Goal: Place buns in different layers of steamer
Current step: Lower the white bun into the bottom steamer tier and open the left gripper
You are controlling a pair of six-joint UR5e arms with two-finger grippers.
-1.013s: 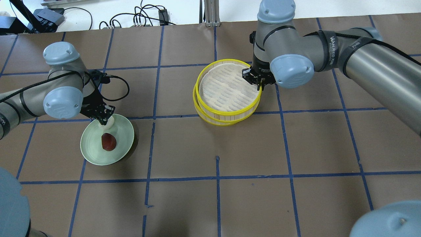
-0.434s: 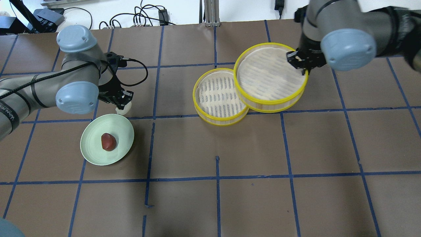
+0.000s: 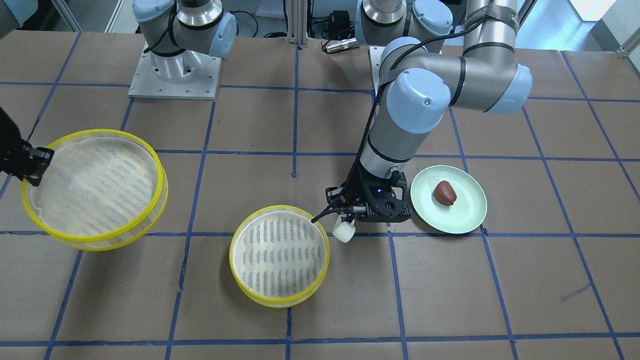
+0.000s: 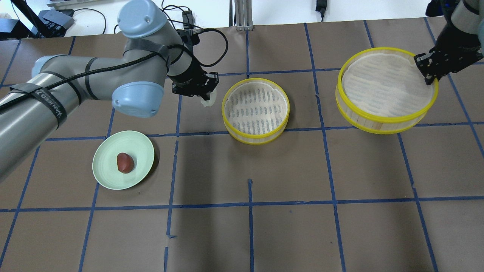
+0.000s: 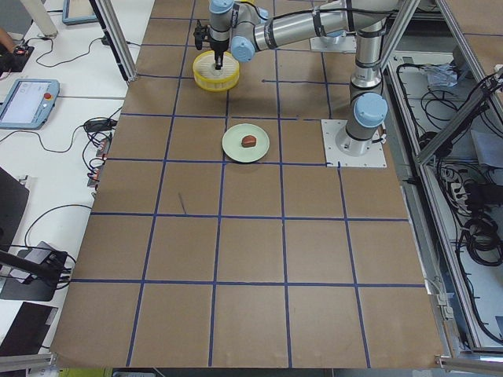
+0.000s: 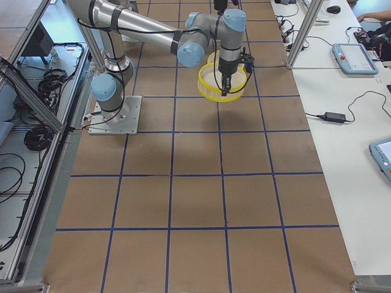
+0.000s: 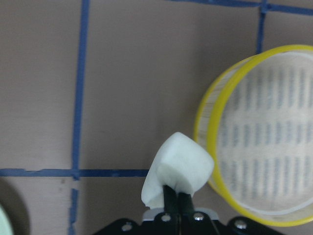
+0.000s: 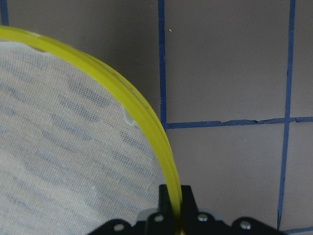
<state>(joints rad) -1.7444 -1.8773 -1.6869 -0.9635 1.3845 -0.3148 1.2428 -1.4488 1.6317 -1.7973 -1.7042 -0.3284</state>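
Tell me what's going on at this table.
The left gripper holds the white bun just beside the steamer tray standing on the table, not yet over it. The right gripper is clamped on the rim of the second tray, holding it off to the side. The reddish-brown bun lies on the green plate.

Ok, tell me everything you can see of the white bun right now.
The white bun is a small, blocky, matte white piece with rounded edges, soft-looking. It is tilted, pinched at one end in the shut jaws of the left gripper; nothing else touches it. It hangs over bare table just outside the yellow rim of the steamer tray standing there, not yet over its mesh. Its exact height above the table I cannot tell.
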